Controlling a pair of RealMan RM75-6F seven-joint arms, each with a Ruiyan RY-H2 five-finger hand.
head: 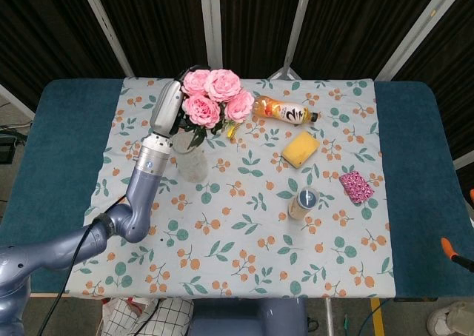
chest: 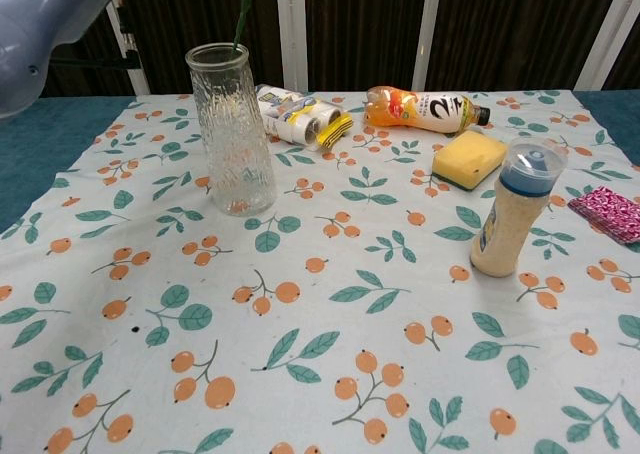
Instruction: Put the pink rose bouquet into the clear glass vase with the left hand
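The pink rose bouquet (head: 215,99) hangs upright above the clear glass vase (head: 191,162), its blooms just right of and behind the vase mouth. My left hand (head: 169,108) grips the bouquet below the blooms, its fingers mostly hidden behind the flowers. In the chest view the ribbed vase (chest: 232,129) stands upright on the floral cloth, and a green stem (chest: 243,9) slants down to its rim. Whether the stem end is inside the mouth I cannot tell. My left arm (chest: 50,9) shows at the top left. The right hand shows only at the right edge of the head view.
Behind the vase lies a yellow-and-white packet (chest: 300,117). An orange drink bottle (chest: 425,109) lies on its side, with a yellow sponge (chest: 470,157) in front of it. A blue-lidded jar (chest: 510,209) stands to the right, near a pink packet (chest: 605,212).
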